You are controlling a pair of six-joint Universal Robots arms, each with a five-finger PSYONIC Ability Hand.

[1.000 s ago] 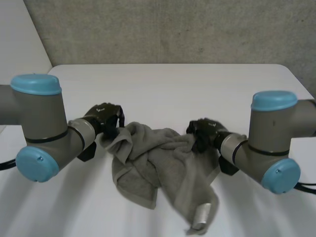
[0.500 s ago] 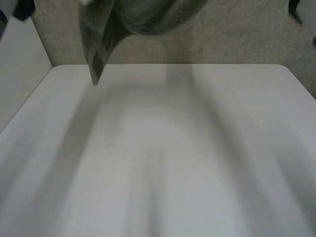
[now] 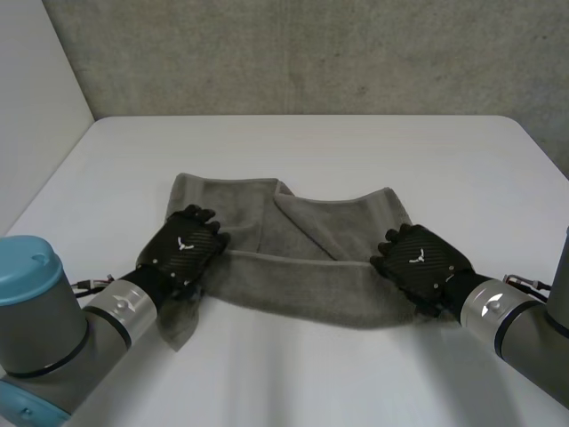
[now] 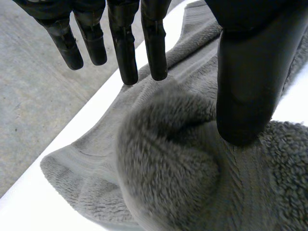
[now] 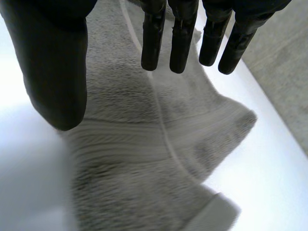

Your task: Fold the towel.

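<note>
Inspecting the laying-out step, I found the towel (image 3: 302,258) lying rumpled across the table (image 3: 302,151). The left hand (image 3: 182,249) and right hand (image 3: 418,265) rested at its ends, fingers straight, gripping nothing. The next move, I judged, required pinching both near corners.
</note>
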